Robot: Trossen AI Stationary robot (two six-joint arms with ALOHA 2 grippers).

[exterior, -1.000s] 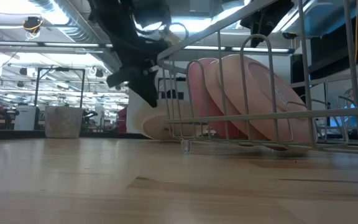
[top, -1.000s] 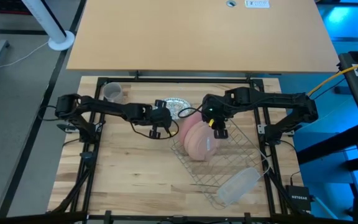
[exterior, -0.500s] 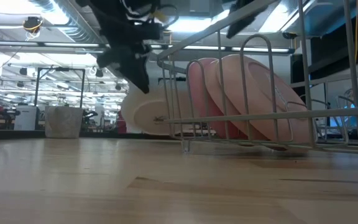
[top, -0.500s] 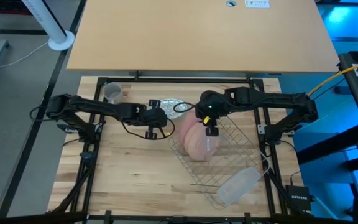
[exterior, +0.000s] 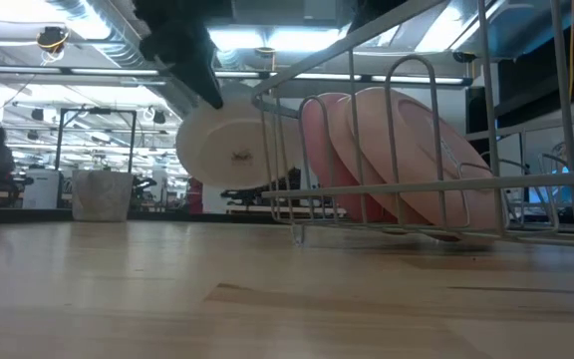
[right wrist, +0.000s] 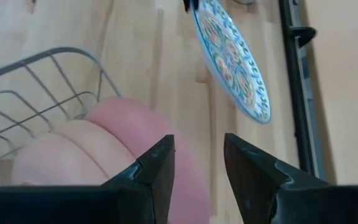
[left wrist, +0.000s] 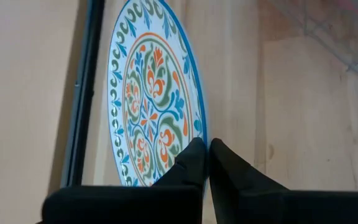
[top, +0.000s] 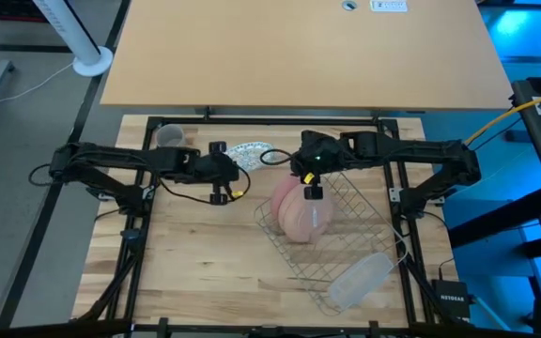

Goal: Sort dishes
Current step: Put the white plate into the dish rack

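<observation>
The patterned plate [top: 247, 152] is held on edge by my left gripper [top: 227, 163], which is shut on its rim, left of the wire rack [top: 341, 230]. Its white underside [exterior: 229, 152] faces the low view and its blue-green pattern [left wrist: 149, 99] faces the left wrist view. Three pink plates [top: 299, 211] stand leaning in the rack. My right gripper [right wrist: 197, 162] is open and empty above them. The grey mug [top: 169, 137] stands on its base at the far left of the table. My left gripper pinches the patterned plate's rim [left wrist: 202, 144] between its two fingers, one on the patterned face and one on the white underside. In the low view the fingers [exterior: 205, 92] come down at the upper rim, slanting from the table's left. The plate hangs nearly upright, clear of the table.
A translucent plastic tray [top: 360, 280] lies at the rack's near right end. A black frame rail [left wrist: 86, 93] runs along the table's far edge behind the plate. Bare wood [top: 195, 253] shows at the near left.
My left gripper has gone up and toward the table's left edge with the patterned plate. The plate, which was tilted low at the table, now hangs nearly upright and clear of it. My right gripper has shifted a little toward the table's left over the pink plates.
</observation>
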